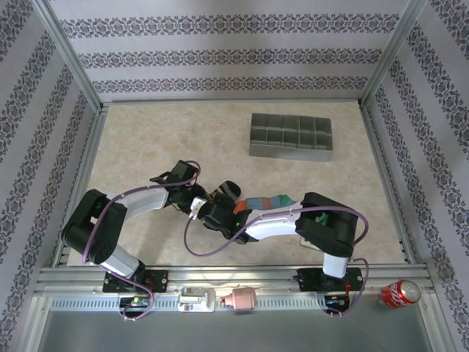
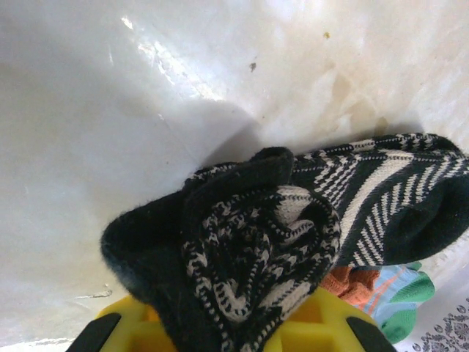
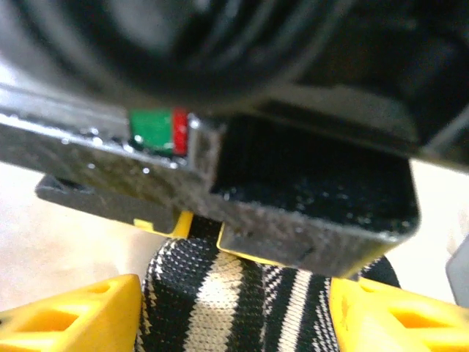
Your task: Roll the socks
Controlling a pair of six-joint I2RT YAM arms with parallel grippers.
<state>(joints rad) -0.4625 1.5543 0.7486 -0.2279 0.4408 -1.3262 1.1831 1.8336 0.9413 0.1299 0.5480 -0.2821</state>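
Patterned wallpaper (image 1: 220,59) closes in a pale, marbled surface (image 1: 146,147) on three sides, and the two arms meet near its middle, over the socks.

Two socks show. The black sock (image 2: 381,198) is knitted with beige stripes and small zigzag bands. One end is wound into a tight spiral roll that faces the left wrist camera, and the rest trails off to the right, lying flat. The teal sock (image 1: 270,201) lies just beside and partly under it. Its orange cuff (image 2: 352,282) and a patch of green (image 2: 410,290) peek out beneath the black one in the left wrist view. From above, the teal sock stretches away to the right of where the tools meet.

The left tool (image 2: 234,330) is clamped on the rolled end of the black sock, with its yellow fingers (image 2: 124,326) pressed to either side of the spiral. The right tool (image 3: 234,315) stands apart, its yellow fingers (image 3: 73,315) spread wide on either side of a striped stretch of the same sock. I cannot tell whether they touch the fabric. The dark body of the left tool sits close above.

Elsewhere on the surface there is one grey tray (image 1: 289,137) with two rows of compartments, well apart at the far right. One red can (image 1: 399,293) lies beside the right end of the near rail.
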